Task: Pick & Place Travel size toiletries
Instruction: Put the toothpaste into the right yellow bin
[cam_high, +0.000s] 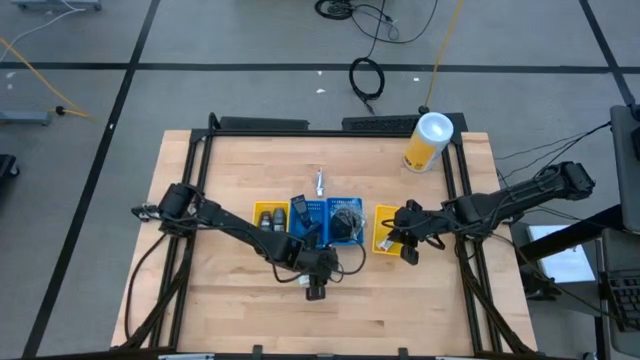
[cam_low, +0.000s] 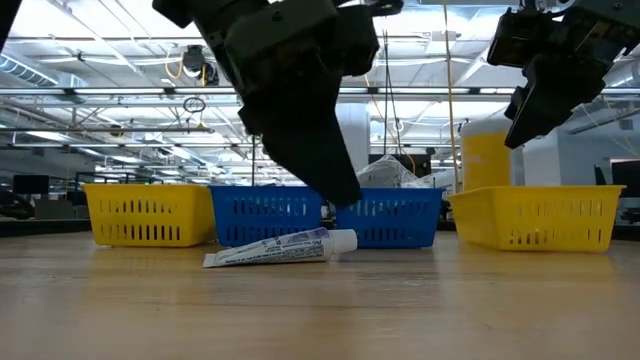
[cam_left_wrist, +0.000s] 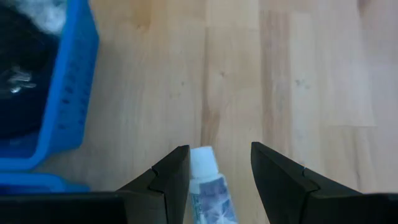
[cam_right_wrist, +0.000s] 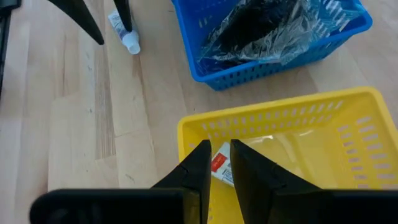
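Small white toothpaste tube (cam_low: 282, 248) lying flat on the table, just in front of the blue bin (cam_low: 330, 215), toward the near edge, roughly mid-width. White cap (cam_left_wrist: 202, 160) at one end, crimped tail at the other; long axis running roughly along the near edge in the low view. Directly above it, the left gripper (cam_left_wrist: 216, 171), fingers (cam_left_wrist: 171, 177) spread apart with the cap end sitting in the gap between them, a touch closer to one finger than the other. Not yet clamped, going by the daylight on both sides of the tube in the left wrist view. Tube axis running straight back along the gripper's line of sight, so the fingers already straddle its width — a straight drop and a squeeze looks like all that is called for. Left arm clearly the nearer one; in the right wrist view the tube shows well off, beyond the blue bin's corner.

Over by the right edge, the right gripper (cam_right_wrist: 215, 163) hovering above the right-hand yellow bin (cam_right_wrist: 348, 112), fingers nearly together with only a narrow gap, nothing held; a small red-and-white packet (cam_right_wrist: 221, 167) lying in that bin below. Blue bin loaded with a crinkled dark wrapped bundle (cam_right_wrist: 273, 28). Another yellow bin (cam_low: 150, 212) left of the blue one. Tall yellow canister (cam_high: 428, 142) standing near the far right corner, well clear.
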